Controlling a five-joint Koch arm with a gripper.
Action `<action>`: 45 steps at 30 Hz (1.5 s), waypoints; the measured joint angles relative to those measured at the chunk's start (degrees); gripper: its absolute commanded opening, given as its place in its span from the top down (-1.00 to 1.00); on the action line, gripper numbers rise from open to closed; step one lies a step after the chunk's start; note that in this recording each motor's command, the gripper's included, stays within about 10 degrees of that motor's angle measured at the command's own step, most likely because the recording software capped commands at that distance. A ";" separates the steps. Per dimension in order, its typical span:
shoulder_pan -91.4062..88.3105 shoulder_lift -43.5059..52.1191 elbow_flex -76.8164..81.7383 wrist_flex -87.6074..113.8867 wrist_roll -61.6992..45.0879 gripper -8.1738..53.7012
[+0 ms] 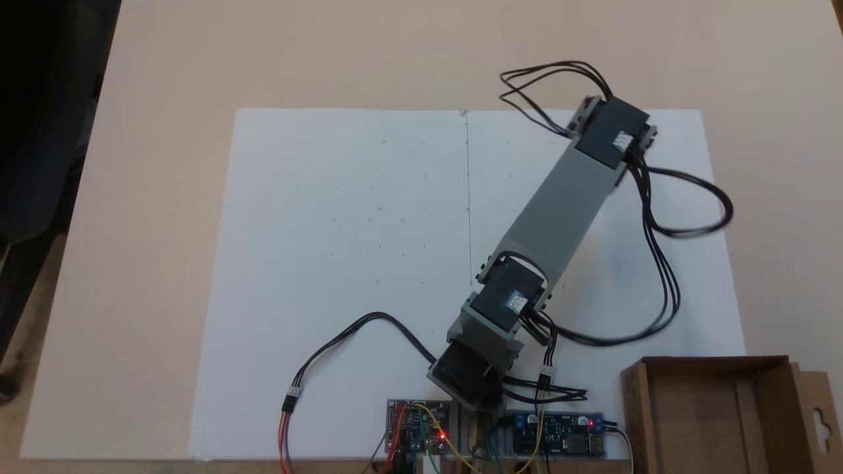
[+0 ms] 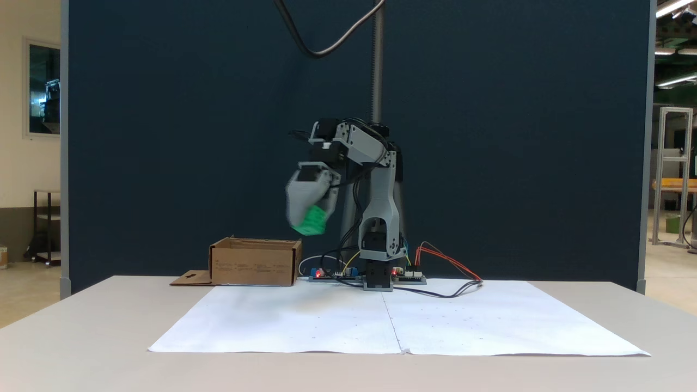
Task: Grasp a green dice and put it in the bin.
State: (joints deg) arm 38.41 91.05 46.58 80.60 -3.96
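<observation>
White paper (image 2: 305, 321) lies nearest. Your hand (image 2: 308, 220), closed on the green dice (image 2: 313, 220), hangs over the paper, well away from the bin (image 2: 255, 262); carry it back and to your right.

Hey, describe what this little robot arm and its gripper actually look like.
The arm is built of light grey plastic links with black servo blocks at the joints and loose black cables looping off it. The gripper is pale grey, motion-blurred. Its base sits between small circuit boards with red lights.

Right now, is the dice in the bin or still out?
Out: the gripper holds the green dice in the air, well away from the bin.
</observation>
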 measured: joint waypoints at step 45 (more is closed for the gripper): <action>67.32 -9.84 -2.37 -8.53 -15.91 -0.46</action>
State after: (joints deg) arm 105.73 81.21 44.21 72.07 -19.86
